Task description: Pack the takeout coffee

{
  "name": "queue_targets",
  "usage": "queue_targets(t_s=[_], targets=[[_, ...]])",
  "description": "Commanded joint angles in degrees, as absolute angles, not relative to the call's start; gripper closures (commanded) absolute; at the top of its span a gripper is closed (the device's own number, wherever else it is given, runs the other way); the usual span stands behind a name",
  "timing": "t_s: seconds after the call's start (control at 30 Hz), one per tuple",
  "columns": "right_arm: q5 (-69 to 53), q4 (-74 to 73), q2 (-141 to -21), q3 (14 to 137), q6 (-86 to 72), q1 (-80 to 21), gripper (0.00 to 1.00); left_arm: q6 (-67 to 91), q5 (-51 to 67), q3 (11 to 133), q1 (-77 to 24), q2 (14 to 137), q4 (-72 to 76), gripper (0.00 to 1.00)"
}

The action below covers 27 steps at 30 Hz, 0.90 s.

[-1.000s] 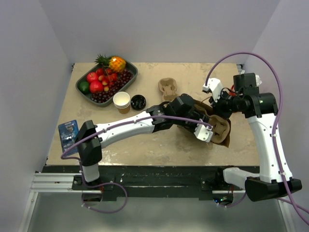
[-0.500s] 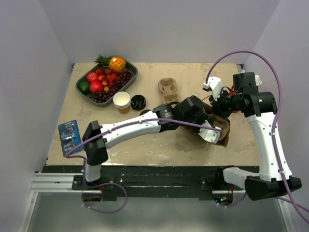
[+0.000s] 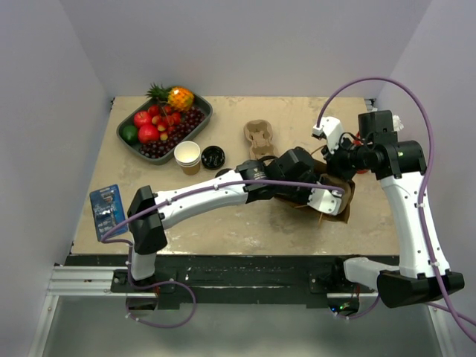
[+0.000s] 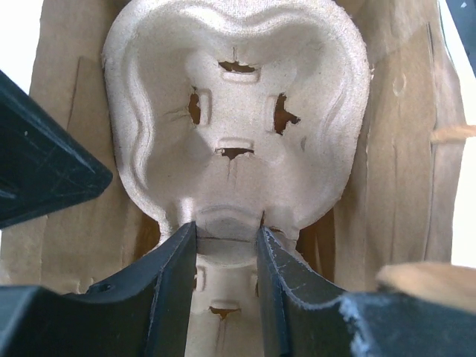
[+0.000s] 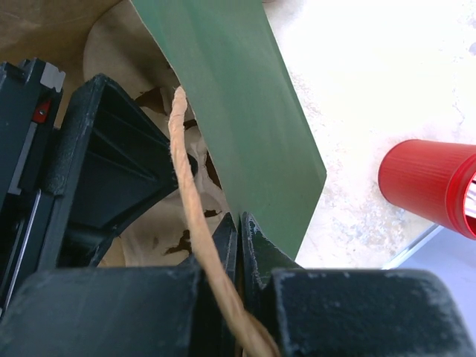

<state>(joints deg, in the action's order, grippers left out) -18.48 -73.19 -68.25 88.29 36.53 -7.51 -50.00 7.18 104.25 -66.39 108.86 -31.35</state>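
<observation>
Nearest, inside the paper bag [image 4: 387,149], a pulp carrier [image 4: 234,111] is pinched by the ridge between its two cup wells in the left tool [image 4: 227,242], apparently so that it can be seated flat on the bag's bottom. Just beyond, the bag's wall is clamped by the pressed-together right tool [image 5: 238,230], so the mouth is held open. Farther back on the desk [image 3: 223,223], the paper cups [image 3: 187,156] are stacked unlidded, the black lid [image 3: 213,157] just beside them, not yet packed.
</observation>
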Motion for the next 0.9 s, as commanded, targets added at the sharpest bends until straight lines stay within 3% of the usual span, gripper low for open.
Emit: queue_targets(t_s=[0.0,0.3,0.87], targets=[[-17.23,-71.81,-68.03,89.74,34.89,-7.82,1.0,-46.14,6.94,104.68,-65.48,106.44,-31.2,1.0],[-15.2,-72.16,-67.33,90.0,35.42,-7.82,1.0,-49.48,0.18,106.25,-64.51,106.96,-37.07,1.0],[-18.81,-72.42,-67.68,91.14,35.16,-7.74,1.0,-52.47,-1.41,112.15,-64.69,116.45,-42.36,1.0]])
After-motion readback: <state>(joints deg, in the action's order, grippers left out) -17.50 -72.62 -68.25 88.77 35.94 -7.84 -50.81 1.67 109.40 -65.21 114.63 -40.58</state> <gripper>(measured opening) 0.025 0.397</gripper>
